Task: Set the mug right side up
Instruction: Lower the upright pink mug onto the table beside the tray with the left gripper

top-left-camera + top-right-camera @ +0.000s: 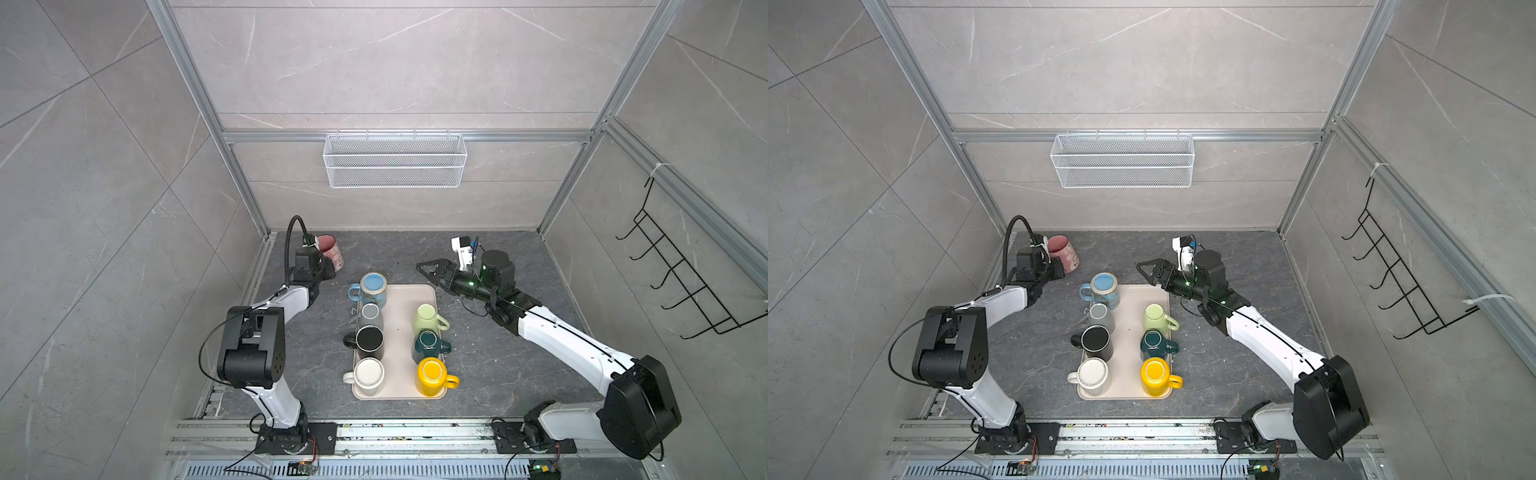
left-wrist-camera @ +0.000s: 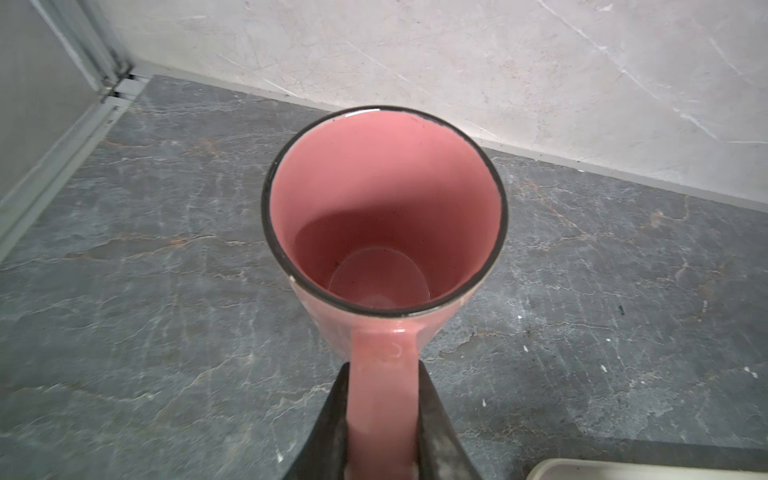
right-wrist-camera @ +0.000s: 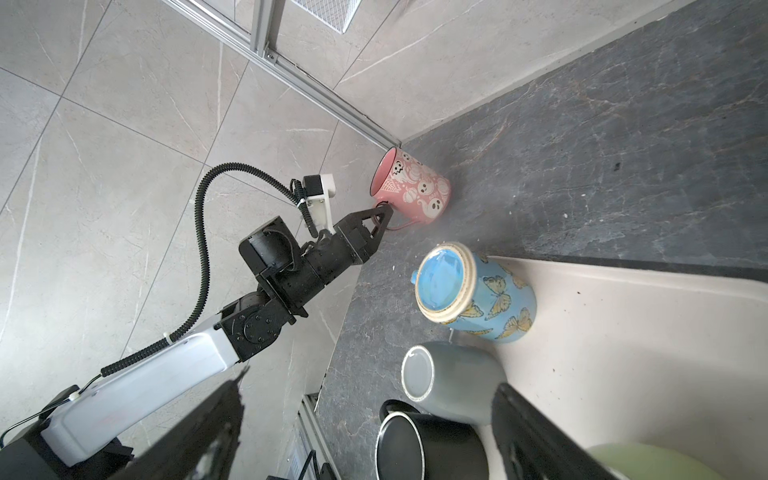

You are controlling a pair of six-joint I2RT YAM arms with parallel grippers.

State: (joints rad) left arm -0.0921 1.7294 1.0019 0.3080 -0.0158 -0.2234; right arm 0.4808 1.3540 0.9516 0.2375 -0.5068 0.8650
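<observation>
No text, label or number can be read — nothing legible.

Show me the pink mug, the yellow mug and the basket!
pink mug (image 3: 415, 193): right wrist view, on its ghost-patterned side.
yellow mug (image 1: 432, 371): in a top view, on its top face.
basket (image 1: 395, 176): in a top view, on its front mesh wall.
</observation>
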